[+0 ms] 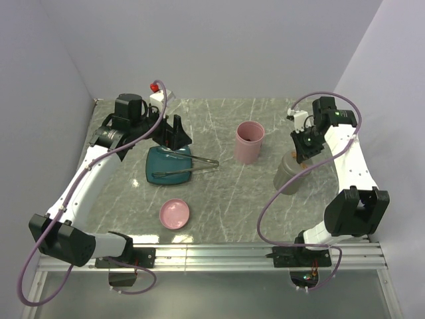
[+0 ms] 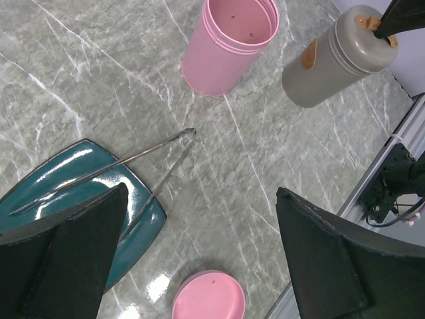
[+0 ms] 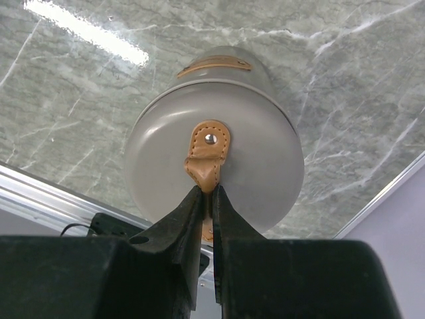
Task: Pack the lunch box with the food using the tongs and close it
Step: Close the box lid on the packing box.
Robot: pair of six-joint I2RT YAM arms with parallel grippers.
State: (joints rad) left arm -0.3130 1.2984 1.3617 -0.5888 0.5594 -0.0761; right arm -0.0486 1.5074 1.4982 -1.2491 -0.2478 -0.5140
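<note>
The right claw [image 3: 207, 199] is clenched on the lunch box's [image 3: 265, 153] soft tab [image 3: 207, 156]. The left claw [image 1: 174, 135] hangs released over the tongs [image 2: 126, 163], which look thin, light and slippery, best pinched mid-arm.

Left pincer [image 2: 200, 197] agape, right pincer [image 3: 207, 194] tight

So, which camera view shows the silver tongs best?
The left wrist view: the tongs lie large, tips over the teal plate, joined end on the table. The top view shows them small; the right wrist view, not at all.
</note>
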